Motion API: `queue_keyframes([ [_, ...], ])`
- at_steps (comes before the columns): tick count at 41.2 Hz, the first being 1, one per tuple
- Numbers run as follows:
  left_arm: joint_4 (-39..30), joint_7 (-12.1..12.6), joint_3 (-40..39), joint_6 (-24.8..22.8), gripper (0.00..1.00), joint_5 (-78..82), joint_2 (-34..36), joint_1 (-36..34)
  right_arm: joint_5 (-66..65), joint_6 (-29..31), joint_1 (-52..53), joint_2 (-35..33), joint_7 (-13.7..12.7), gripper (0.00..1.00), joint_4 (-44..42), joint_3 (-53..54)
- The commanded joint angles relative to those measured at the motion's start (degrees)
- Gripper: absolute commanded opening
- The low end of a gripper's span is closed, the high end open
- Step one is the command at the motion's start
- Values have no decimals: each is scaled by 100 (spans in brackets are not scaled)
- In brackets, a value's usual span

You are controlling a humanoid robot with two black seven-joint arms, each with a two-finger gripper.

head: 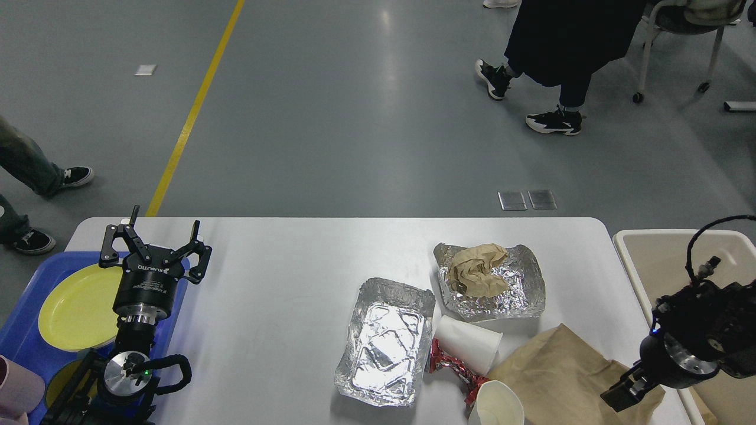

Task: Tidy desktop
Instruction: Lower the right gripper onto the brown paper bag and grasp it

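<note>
The white desktop (283,277) holds litter on its right half. An empty foil tray (384,342) lies near the middle. Behind it a second foil tray (520,295) carries a crumpled brown paper ball (475,271). One white paper cup (469,345) lies on its side, another cup (496,404) stands at the front edge, and a red wrapper (452,369) sits between them. A flat brown paper bag (561,372) lies at the front right. My left gripper (155,239) stands open and empty at the table's left edge. My right gripper (625,391) hangs low over the bag's right corner, its fingers indistinct.
A blue tray (18,330) at the left holds a yellow plate (77,307) and a pink cup (18,392). A beige bin (655,260) stands right of the table. People's legs and a wheeled chair (673,35) are on the floor beyond.
</note>
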Motion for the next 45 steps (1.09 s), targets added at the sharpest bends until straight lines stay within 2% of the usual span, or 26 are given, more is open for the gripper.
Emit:
queue_keyframes([
  [1, 0, 0, 0, 2, 96, -3, 0, 1, 238, 4, -444, 32, -9, 91, -302, 327],
  [12, 0, 0, 0, 2, 96, -3, 0, 1, 282, 4, -585, 59, -17, 91, -329, 363],
  [15, 0, 0, 0, 2, 96, -3, 0, 1, 282, -4, -585, 59, -17, 86, -364, 380],
  [17, 0, 0, 0, 2, 96, -3, 0, 1, 282, 4, -585, 59, -17, 78, -381, 389],
  [19, 0, 0, 0, 2, 96, -3, 0, 1, 282, 4, -585, 59, -17, 65, -416, 389],
  [20, 0, 0, 0, 2, 96, -3, 0, 1, 291, 22, -585, 59, -26, 50, -451, 389],
  [27, 0, 0, 0, 2, 96, -3, 0, 1, 317, 92, -620, 76, -149, 0, -469, 363],
  [30, 0, 0, 0, 2, 96, 6, 0, 1, 317, 145, -655, 76, -254, 0, -461, 354],
  [32, 0, 0, 0, 2, 96, -3, 0, 1, 317, 224, -690, 76, -474, 0, -461, 363],
  [36, 0, 0, 0, -7, 96, -3, 0, 1, 387, 215, -699, 76, -729, 0, -452, 389],
  [41, 0, 0, 0, 2, 96, -3, 0, 1, 615, 215, -699, 76, -896, 0, -434, 389],
  [45, 0, 0, 0, -7, 96, 6, 0, 1, 695, 233, -699, 59, -931, 0, -408, 389],
])
